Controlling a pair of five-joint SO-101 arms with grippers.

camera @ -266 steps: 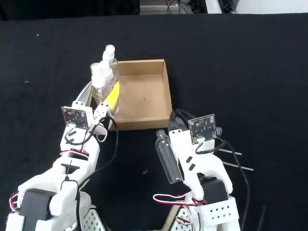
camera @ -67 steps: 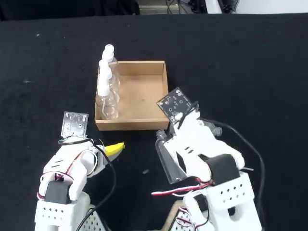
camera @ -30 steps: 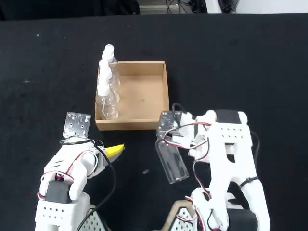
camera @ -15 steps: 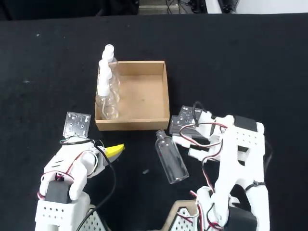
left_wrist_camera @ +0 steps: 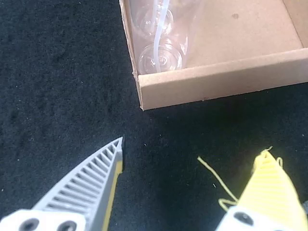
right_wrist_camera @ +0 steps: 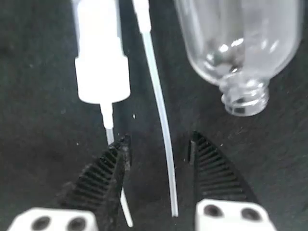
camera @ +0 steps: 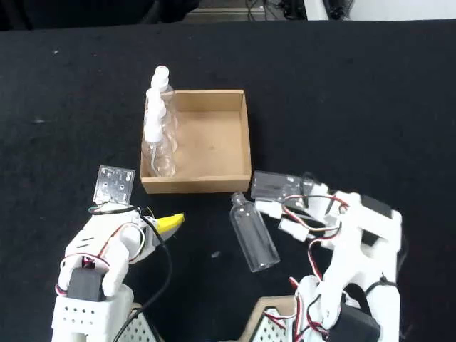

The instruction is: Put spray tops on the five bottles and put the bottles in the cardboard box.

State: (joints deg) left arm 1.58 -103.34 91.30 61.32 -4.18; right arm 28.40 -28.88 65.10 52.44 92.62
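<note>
Item: white plastic spray top (right_wrist_camera: 102, 77), lying beside uncapped clear bottle (right_wrist_camera: 240, 43) on black bench (camera: 356, 85). Probably light, with a whippy tube; grip the rigid collar. Right gripper (right_wrist_camera: 160, 139) fingers narrowly parted, holding nothing; left gripper (left_wrist_camera: 192, 147) fingers wide.

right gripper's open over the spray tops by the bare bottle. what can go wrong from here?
1. The right gripper, open, straddles only the thin dip tube of one spray top; closing here may bend it or let it slip.
2. The second spray top lies close beside the gripper and could get nudged or caught too.
3. The uncapped bottle lies on its side nearby; a bump might roll it.
</note>
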